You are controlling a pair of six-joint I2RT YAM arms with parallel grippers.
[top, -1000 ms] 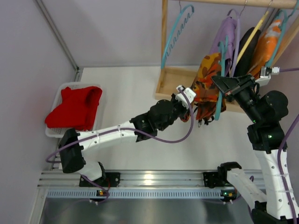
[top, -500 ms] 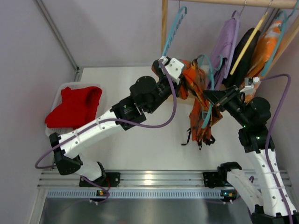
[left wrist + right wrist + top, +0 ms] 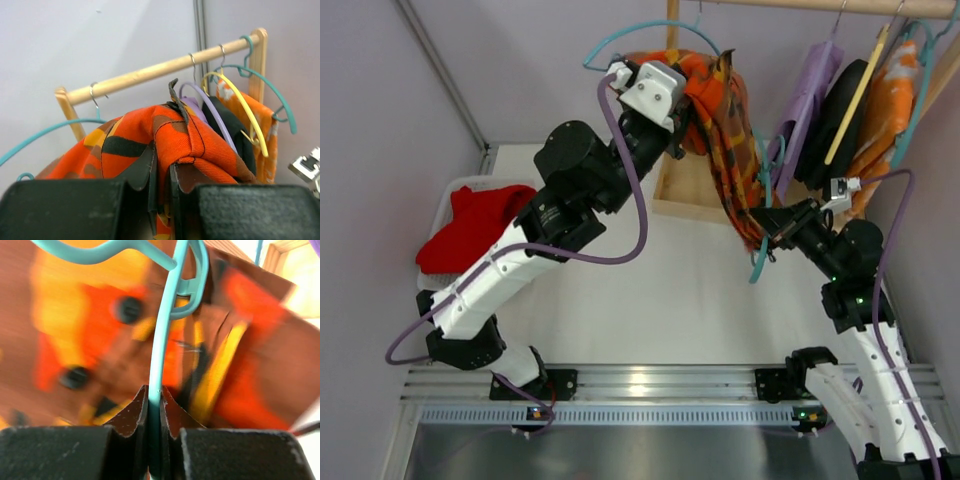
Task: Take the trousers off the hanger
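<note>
Orange camo trousers point(image 3: 718, 110) held high by wooden rail point(image 3: 150, 72), L end effector point(image 3: 161, 172) clamped on a cloth fold; R end effector point(image 3: 154, 396) pinched tight on teal hanger point(image 3: 164, 330), w/ trousers' lower end just behind it.

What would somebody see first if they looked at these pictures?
The bright orange camouflage trousers jump out first, pinched in the left claw high up near the wooden rail. Just below them, the right claw is shut on the thin teal hanger. Off to the left, a red cloth lies in a white basket.
</note>
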